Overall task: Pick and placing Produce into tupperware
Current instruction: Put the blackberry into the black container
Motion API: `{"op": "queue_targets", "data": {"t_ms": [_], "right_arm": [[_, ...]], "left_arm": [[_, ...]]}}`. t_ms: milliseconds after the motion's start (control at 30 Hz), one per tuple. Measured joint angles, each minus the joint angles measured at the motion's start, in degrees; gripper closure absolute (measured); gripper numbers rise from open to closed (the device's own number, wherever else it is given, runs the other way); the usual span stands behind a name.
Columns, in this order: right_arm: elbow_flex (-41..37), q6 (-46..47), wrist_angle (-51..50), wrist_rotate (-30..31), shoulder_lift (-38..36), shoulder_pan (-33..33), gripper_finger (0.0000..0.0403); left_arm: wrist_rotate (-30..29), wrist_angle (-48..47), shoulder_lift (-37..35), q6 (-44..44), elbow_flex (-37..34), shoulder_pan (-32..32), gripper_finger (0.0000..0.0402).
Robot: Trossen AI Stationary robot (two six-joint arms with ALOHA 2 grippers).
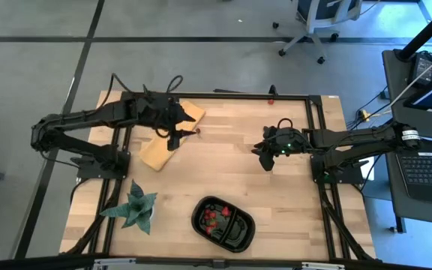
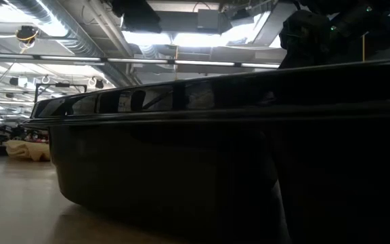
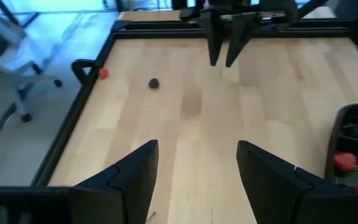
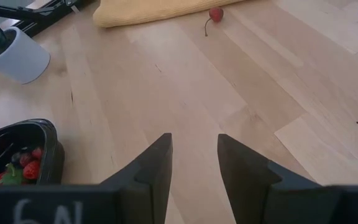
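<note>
From where I stand this is a between-picks moment: some fruit is already boxed and strays remain on the wood, so the step in hand looks like lining up for the next piece.

The black, glossy, rounded-rectangle plastic tray (image 1: pixel 223 223) sits at about 6 o'clock on the pale wooden table (image 1: pixel 231 161), with small red strawberry-like fruits (image 1: pixel 214 215) lying in its compartments.

A small red cherry-like fruit on a thin stem (image 4: pixel 215 14) lies loose at about 10 o'clock, just off the edge of the tan folded cloth (image 1: pixel 172 132).

Near the far frame rail, at roughly 12 to 1 o'clock, a tiny dark berry (image 3: pixel 154 83) rests on the table, and a tiny red berry (image 3: pixel 103 73) sits close to the black frame.

The left gripper (image 1: pixel 172 139) hangs over the tan cloth at 10 o'clock, its 2 fingers partly apart and holding nothing.

The right gripper (image 1: pixel 267 156) hovers above bare wood at about 2 o'clock, fingers partly apart with only air between them, touching nothing.

My guess is the next move calls for 1 arm to drop over a loose fruit, the stemmed one being nearest the left arm, pinch it gently, then carry it to the tray at 6 o'clock.

A green spiky potted plant (image 1: pixel 136 208) stands at 7 o'clock, clear of that route.
</note>
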Motion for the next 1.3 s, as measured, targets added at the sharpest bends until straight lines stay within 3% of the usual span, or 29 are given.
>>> {"op": "queue_targets", "data": {"t_ms": [267, 533, 1133, 1300], "right_arm": [[0.0, 0.0, 0.0, 0.0, 0.0, 0.0, 0.0272], [0.0, 0.0, 0.0, 0.0, 0.0, 0.0, 0.0272], [0.0, 0.0, 0.0, 0.0, 0.0, 0.0, 0.0272], [0.0, 0.0, 0.0, 0.0, 0.0, 0.0, 0.0272]], "left_arm": [[6.3, 0.0, 0.0, 3.7, 0.0, 9.4, 0.0190], [19.5, 0.0, 0.0, 5.2, 0.0, 19.4, 0.0190], [28.0, 3.2, 0.1, 6.7, -0.1, 32.5, 0.0190], [31.0, 11.2, 0.1, 2.5, -5.8, 34.8, 0.0190]]}}
